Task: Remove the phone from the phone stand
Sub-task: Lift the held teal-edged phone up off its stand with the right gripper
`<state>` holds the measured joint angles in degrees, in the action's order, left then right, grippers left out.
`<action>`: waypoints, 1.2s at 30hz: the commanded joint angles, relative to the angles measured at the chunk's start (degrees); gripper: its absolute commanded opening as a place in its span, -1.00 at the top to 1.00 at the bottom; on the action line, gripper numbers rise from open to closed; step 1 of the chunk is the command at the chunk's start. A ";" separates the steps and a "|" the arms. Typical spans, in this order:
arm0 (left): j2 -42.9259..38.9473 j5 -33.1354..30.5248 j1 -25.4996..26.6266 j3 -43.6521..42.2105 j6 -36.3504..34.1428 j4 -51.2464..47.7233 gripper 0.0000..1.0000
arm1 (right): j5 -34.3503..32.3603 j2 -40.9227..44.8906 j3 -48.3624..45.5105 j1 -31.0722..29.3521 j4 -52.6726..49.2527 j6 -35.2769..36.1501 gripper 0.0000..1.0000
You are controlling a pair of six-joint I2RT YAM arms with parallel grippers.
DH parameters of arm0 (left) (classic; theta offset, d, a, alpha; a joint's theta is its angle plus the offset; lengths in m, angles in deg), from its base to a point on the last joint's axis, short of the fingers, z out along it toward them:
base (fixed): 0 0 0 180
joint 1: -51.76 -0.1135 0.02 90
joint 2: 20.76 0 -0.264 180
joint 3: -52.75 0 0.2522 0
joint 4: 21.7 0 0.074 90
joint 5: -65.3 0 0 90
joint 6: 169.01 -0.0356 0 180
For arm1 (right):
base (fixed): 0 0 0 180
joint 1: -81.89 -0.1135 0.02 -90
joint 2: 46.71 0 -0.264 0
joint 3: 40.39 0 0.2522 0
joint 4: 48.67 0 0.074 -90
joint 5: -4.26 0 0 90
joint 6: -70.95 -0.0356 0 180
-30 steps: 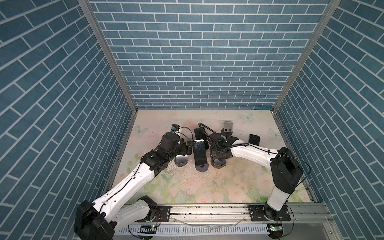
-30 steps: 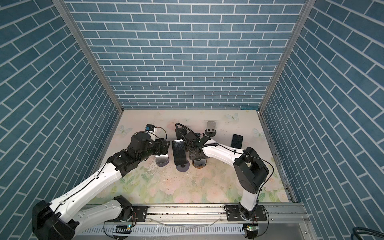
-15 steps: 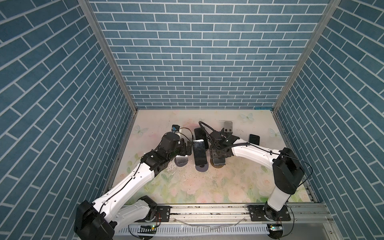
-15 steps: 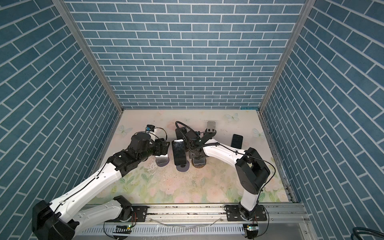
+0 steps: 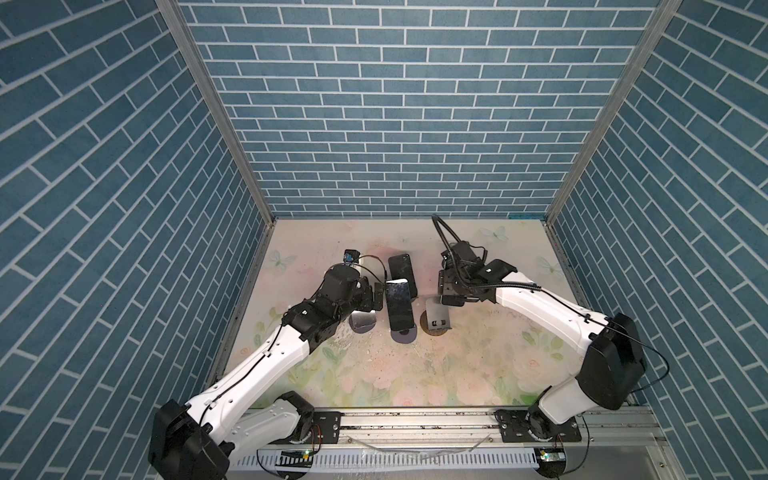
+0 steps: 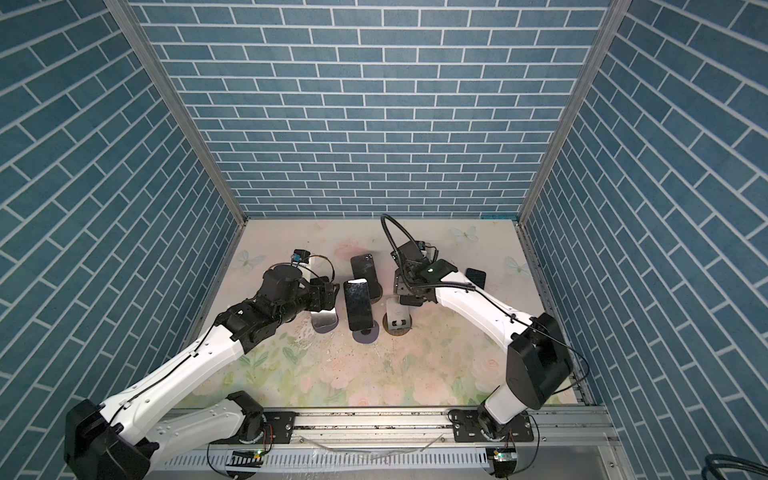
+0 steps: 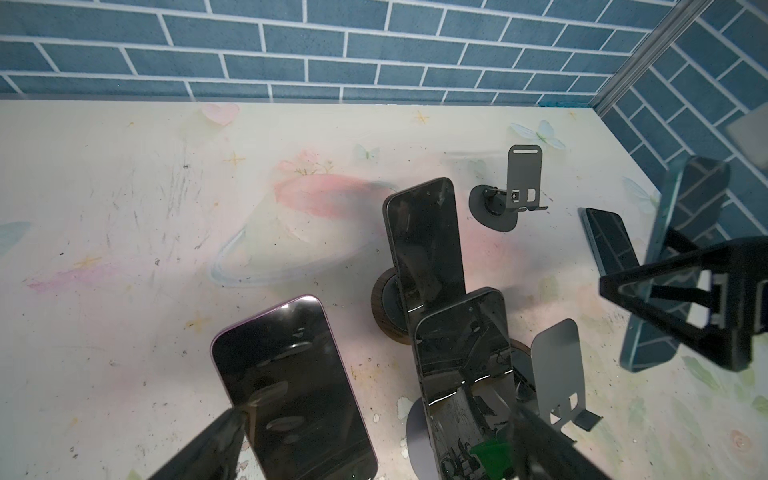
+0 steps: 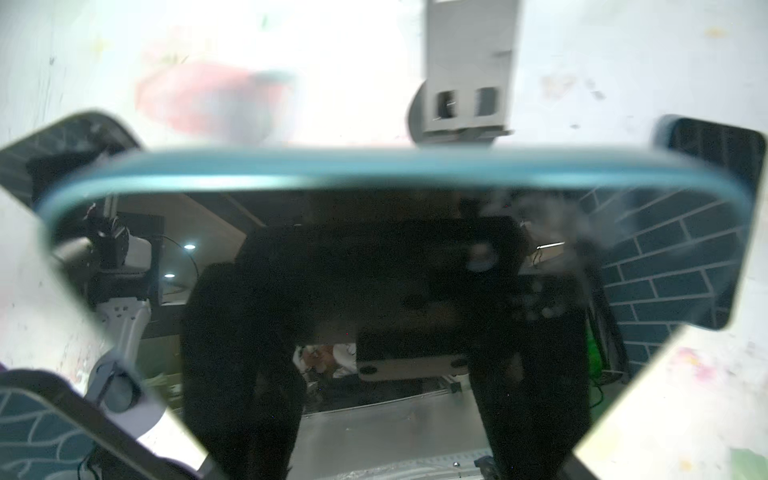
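The right gripper (image 5: pixel 453 296) is clamped across the blue-edged phone (image 7: pixel 693 195) and holds it in the air just beside the empty grey stand (image 5: pixel 436 319), clear of that stand's cradle and lip. The lift-off looks done. What seems left is to lay the phone on the table (image 5: pixel 374 374) away from the grey stand and let go. The left gripper (image 5: pixel 376 297) hangs empty with its fingers spread wide. It sits to the left of the dark phone (image 5: pixel 399 309) propped next to the grey stand, by a purple-rimmed phone (image 7: pixel 291 395).
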<state>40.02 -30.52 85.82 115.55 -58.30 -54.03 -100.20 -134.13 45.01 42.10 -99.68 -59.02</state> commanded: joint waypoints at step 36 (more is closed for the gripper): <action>0.78 -0.88 0.27 0.18 -0.73 -1.20 -0.99 | 2.77 -17.24 -0.87 15.56 1.13 8.59 -0.23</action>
<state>41.55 -30.72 85.82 115.55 -58.30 -54.16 -97.49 -150.17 40.47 56.68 -98.94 -52.59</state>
